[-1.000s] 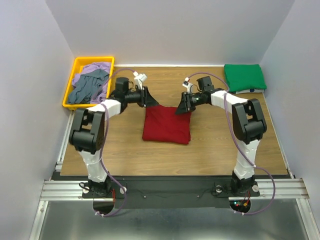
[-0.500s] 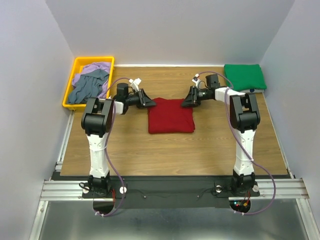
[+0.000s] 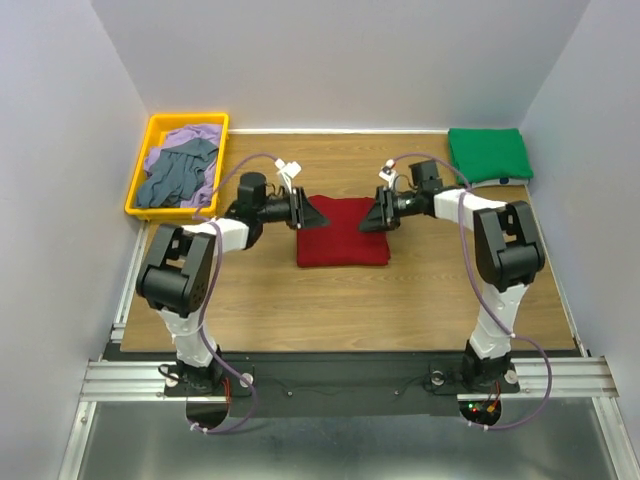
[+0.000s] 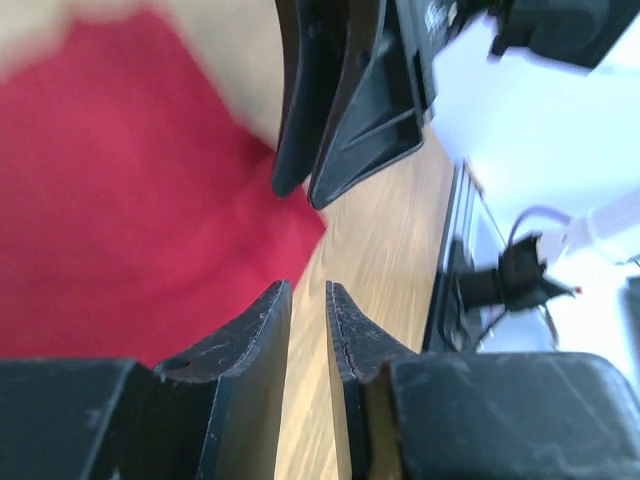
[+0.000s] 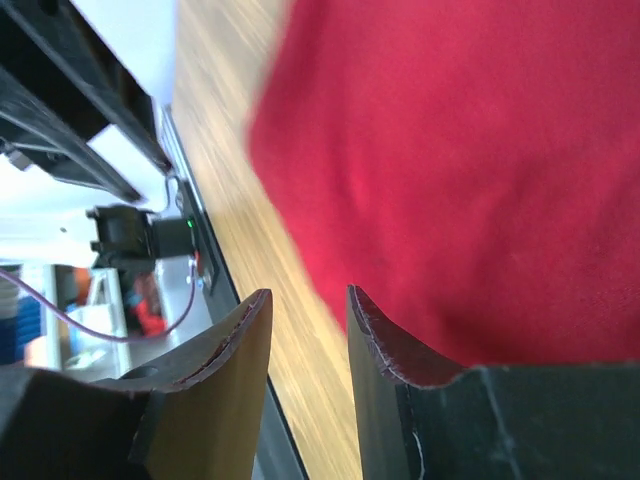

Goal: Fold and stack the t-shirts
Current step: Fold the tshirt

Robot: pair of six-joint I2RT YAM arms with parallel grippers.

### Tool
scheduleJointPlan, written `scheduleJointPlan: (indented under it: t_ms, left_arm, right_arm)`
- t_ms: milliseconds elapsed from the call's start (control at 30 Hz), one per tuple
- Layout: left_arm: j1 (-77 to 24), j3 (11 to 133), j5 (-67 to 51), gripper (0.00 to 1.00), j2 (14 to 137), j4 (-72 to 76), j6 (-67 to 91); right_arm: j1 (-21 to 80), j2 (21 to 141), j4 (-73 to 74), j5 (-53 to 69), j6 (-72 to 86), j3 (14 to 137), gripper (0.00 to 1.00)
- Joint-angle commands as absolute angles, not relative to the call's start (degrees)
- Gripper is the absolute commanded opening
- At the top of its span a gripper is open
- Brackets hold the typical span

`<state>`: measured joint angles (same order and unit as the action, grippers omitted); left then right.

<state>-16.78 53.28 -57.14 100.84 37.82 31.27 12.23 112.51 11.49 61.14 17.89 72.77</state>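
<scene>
Dark red t-shirt [image 3: 342, 237] lies folded flat mid-table [image 3: 400, 300]. Left gripper [image 3: 318, 215] is at its far-left corner, jaws a narrow slit apart, nothing between them. Right gripper [image 3: 368, 220] is at the far-right corner, jaws somewhat wider, also empty. Green t-shirt [image 3: 488, 153] sits folded at the far right. Lavender t-shirt [image 3: 185, 135] and grey-blue t-shirt [image 3: 175, 178] are heaped in the yellow tray [image 3: 137, 177], far left.
</scene>
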Motion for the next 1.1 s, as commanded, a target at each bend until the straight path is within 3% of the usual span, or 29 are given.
scheduleJointPlan:
  t_ms: [0,267,433,633,867,1067]
  left_arm:
    - [-16.3,49.7,-58.2,0.32,108.0,35.2,28.1]
    - [-10.7,52.2,-55.5,0.32,114.2,22.3,17.9]
    - [-11.9,49.2,-59.1,0.32,102.6,17.8,9.9]
    - [-19.2,46.8,-59.9,0.32,92.6,18.9,11.4]
    - [-24.0,49.4,-57.6,0.32,105.4,25.4,17.8]
    - [-17.6,49.0,-56.2,0.32,114.7,25.3,18.7]
  right_arm:
    - [12.3,118.0,11.1,61.0,15.7,68.9,0.41]
    - [8.7,121.4,13.4,57.7,11.4,68.3,0.38]
    - [8.6,113.2,16.4,62.9,11.3,68.2,0.4]
    - [10.7,108.1,16.4,66.8,13.9,65.1,0.41]
    - [14.0,115.8,16.3,61.7,12.6,64.2,0.38]
    - [12.2,118.8,16.8,57.7,10.6,62.7,0.34]
